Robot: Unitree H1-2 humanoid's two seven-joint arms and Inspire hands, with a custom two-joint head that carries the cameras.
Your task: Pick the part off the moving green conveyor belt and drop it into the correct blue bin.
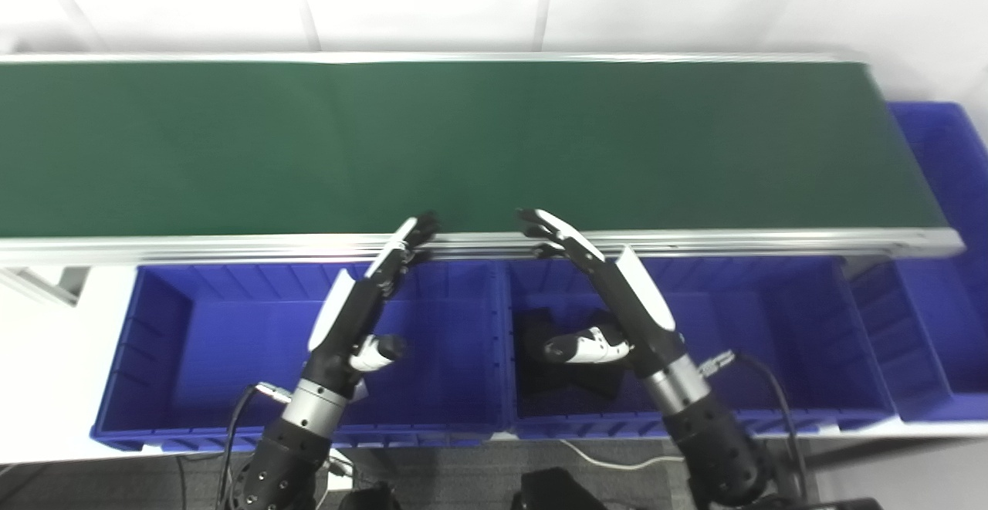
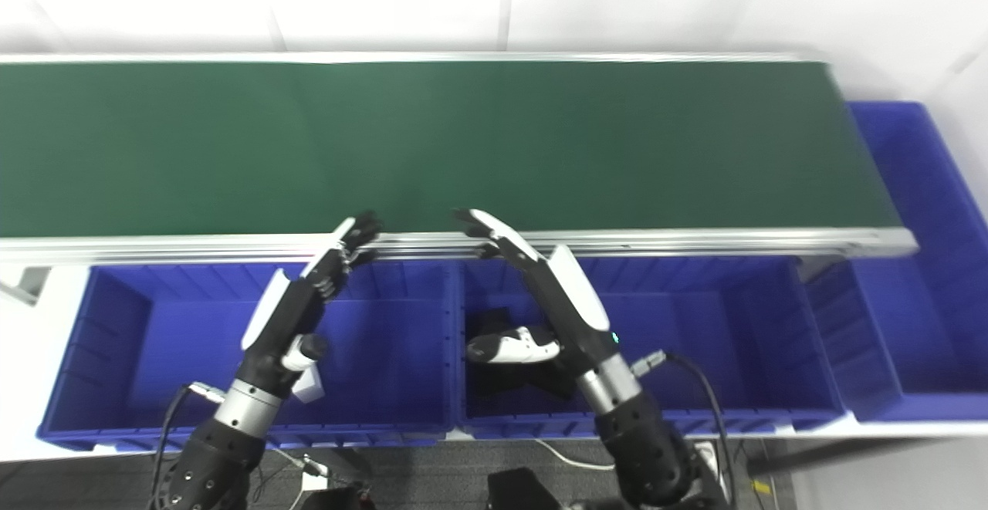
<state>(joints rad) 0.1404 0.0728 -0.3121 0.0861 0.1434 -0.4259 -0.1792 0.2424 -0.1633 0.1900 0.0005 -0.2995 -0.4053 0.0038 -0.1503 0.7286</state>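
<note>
Both the left hand (image 1: 363, 302) and right hand (image 1: 617, 294) are hovering empty, fingers spread, over the blue plastic bins (image 1: 177, 340), while the long green conveyor belt (image 1: 463, 140) is showing no part, leaving its handling unjudgeable.

I see even, bright overhead light; the white wall (image 1: 695, 1) behind is washed out almost to blank. The green conveyor belt (image 1: 494, 147) reads flat and matte, with glare only along its near metal rail (image 1: 231, 246). Both views are soft and slightly blurred, and the belt's straight edges bow toward the corners.
</note>
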